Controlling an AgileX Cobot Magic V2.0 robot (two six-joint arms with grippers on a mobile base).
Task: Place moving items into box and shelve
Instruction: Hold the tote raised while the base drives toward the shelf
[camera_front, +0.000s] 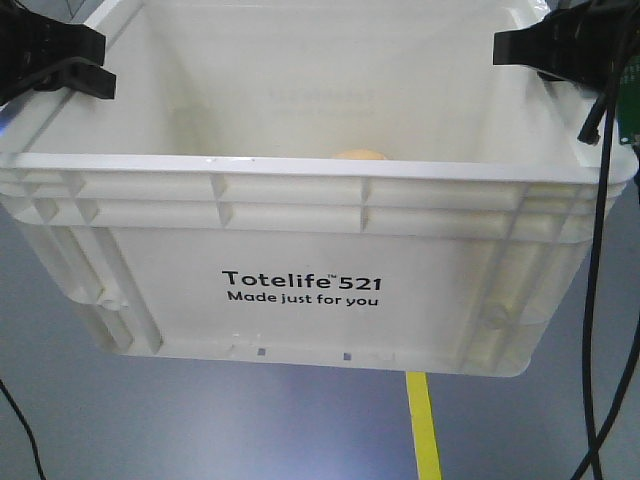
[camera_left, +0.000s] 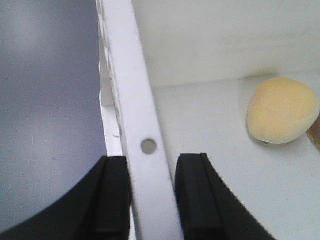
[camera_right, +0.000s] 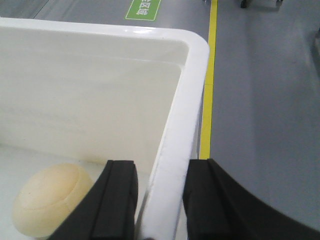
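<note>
Left wrist-mounted view: the left tool pinches the box by its rim; the right tool clamps the opposite rim likewise. Inside, the pale yellow-cream item rests on the box bottom; a brown sliver just beside it, cropped at the frame edge, may be the pinkish-brown item. We judge packing done; the box appears lifted off the floor, and shelving is left.

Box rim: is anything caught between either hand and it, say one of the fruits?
Nothing visible. The left hand and right hand each straddle the bare rim of the box. The pale yellow item lies on its floor, not in either grip.
</note>
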